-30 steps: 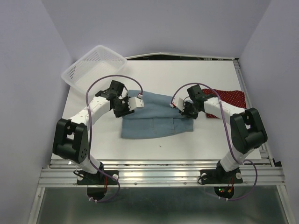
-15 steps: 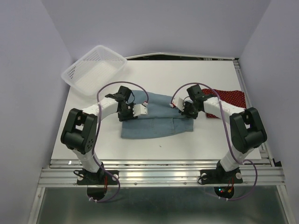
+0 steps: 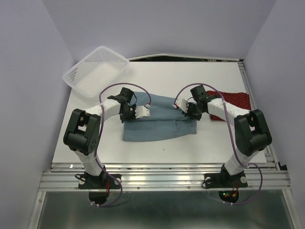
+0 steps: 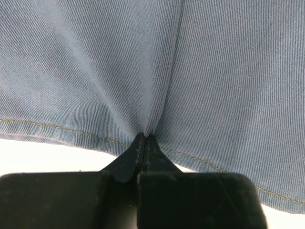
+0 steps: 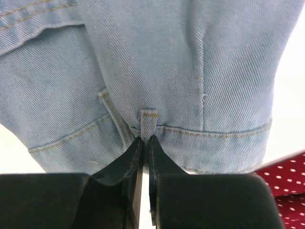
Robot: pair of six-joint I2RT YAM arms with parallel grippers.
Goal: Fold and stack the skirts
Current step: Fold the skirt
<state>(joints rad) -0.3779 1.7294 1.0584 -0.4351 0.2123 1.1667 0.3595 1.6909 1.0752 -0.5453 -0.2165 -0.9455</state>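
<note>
A: As things lie, how many pieces?
B: Two skirts: denim skirt (image 3: 159,125) mid-table, red dotted skirt (image 3: 237,100) at the right edge. One basket (image 3: 97,71), far-left corner.
A: Grippers?
B: Left gripper (image 4: 144,137) and right gripper (image 5: 145,139) each pinch a denim edge; bare table (image 3: 190,76) shows beyond.

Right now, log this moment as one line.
left jaws: shut on denim skirt hem | right jaws: shut on its waistband | red dotted skirt: beside it, unstacked
</note>
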